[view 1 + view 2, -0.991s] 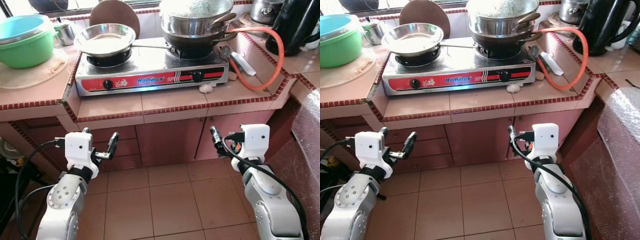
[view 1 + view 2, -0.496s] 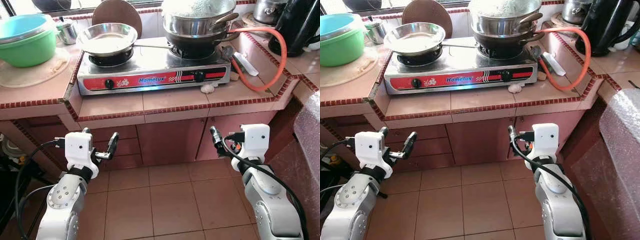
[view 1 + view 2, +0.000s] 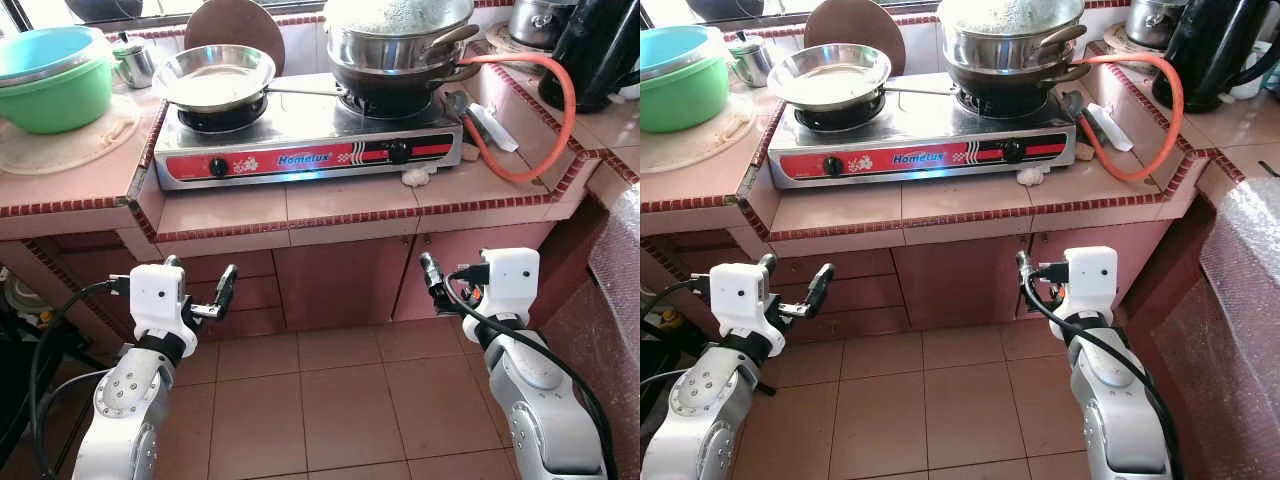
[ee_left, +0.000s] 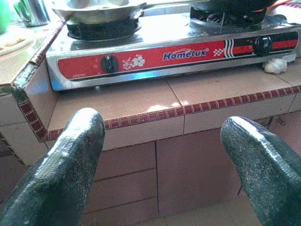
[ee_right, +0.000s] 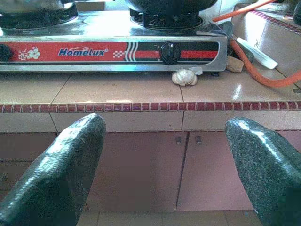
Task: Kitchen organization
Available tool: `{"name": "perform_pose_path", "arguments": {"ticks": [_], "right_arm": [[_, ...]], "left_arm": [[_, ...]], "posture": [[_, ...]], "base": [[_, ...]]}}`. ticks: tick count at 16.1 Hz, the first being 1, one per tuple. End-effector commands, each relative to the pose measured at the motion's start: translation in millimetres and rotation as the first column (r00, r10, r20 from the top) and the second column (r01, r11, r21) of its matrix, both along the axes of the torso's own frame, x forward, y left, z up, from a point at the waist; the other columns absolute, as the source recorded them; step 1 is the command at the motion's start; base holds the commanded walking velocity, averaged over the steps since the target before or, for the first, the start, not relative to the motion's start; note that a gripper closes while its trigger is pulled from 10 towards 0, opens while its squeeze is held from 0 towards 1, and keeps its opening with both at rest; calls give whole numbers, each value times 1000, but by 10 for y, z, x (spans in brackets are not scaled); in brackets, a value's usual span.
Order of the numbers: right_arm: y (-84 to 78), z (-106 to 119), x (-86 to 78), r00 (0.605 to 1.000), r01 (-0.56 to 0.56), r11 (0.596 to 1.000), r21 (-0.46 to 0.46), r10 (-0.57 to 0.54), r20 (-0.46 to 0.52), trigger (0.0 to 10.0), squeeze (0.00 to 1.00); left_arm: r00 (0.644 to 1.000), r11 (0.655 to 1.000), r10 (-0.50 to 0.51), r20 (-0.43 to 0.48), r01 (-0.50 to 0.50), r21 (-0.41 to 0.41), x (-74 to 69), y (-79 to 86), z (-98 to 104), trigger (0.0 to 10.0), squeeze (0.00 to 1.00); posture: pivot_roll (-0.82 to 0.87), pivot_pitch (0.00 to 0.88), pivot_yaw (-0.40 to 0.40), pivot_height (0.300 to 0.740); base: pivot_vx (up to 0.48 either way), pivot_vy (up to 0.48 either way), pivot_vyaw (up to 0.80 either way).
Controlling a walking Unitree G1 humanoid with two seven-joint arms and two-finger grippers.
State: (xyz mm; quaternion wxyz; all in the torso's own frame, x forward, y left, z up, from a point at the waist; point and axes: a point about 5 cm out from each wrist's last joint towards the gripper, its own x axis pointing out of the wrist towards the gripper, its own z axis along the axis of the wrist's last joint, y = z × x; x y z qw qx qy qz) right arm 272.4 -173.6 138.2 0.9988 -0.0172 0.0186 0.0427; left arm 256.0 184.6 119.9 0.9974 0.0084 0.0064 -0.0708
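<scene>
Up front in the left eye view, a two-burner stove [image 3: 305,135] sits on the tiled counter [image 3: 300,215], a steel pan [image 3: 212,77] on one burner and stacked pots [image 3: 400,45] on the other. A green bowl [image 3: 52,85] stands to the left, an orange hose [image 3: 545,110] loops at right. Both arms are held low before the cupboards, the left gripper [image 3: 200,290] with fingers spread.

From the left wrist, the jaws stand wide apart, empty.

From the right wrist, the right gripper [image 5: 167,174] is likewise spread and empty, a garlic bulb [image 5: 184,77] just beside the stove.
</scene>
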Motion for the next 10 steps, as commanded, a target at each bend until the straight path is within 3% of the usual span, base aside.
{"name": "perform_pose_path", "arguments": {"ticks": [1,10], "right_arm": [[30,25,-2,1000,-10,1000,-3,10,10,10000,0],[30,25,-2,1000,-10,1000,-3,10,10,10000,0]], "left_arm": [[1000,1000,7,-12,-7,15,-9,37,-24,10000,0],[1000,1000,7,-12,-7,15,-9,37,-24,10000,0]], "posture": [[-161,87,71,740],[-161,87,71,740]], "base": [[0,0,0],[0,0,0]]}}
